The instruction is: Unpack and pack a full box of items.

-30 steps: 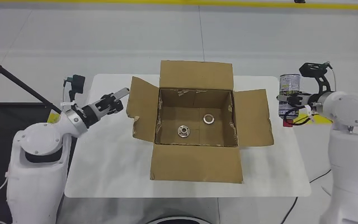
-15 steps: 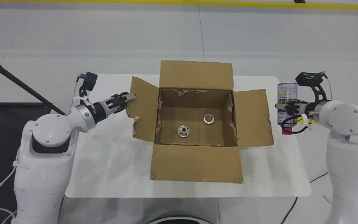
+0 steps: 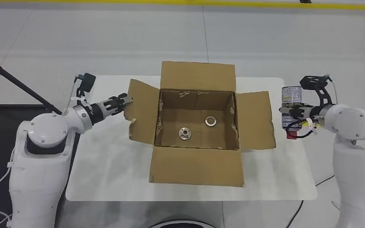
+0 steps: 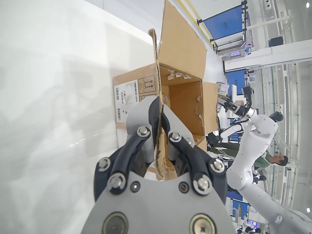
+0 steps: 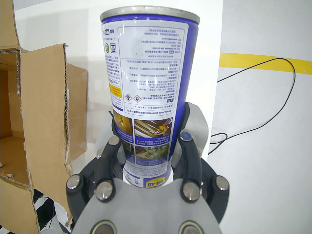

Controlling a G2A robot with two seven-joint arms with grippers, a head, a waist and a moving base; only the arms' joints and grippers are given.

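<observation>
An open cardboard box (image 3: 197,165) stands mid-table with its four flaps spread. Inside on its floor lie two small metal rings (image 3: 184,133) (image 3: 210,121). My left gripper (image 3: 126,102) (image 4: 160,115) is shut on the edge of the box's left flap (image 3: 140,111) (image 4: 157,83), which runs between its fingers. At the table's right edge my right gripper (image 3: 292,109) (image 5: 148,125) is shut on a blue spray can (image 3: 291,98) (image 5: 146,74), held bottom end away from the wrist, beside the box's right flap (image 3: 256,119) (image 5: 43,98).
The white table (image 3: 114,171) has bare room in front of the box and on both sides. A black cable (image 5: 268,98) lies on the floor past the table's right edge. A black sheet (image 3: 11,119) covers the floor on the left.
My left gripper moved in and closed on the left flap's edge; the box shifted slightly left with it. The right gripper with the can came slightly inward and lower.
</observation>
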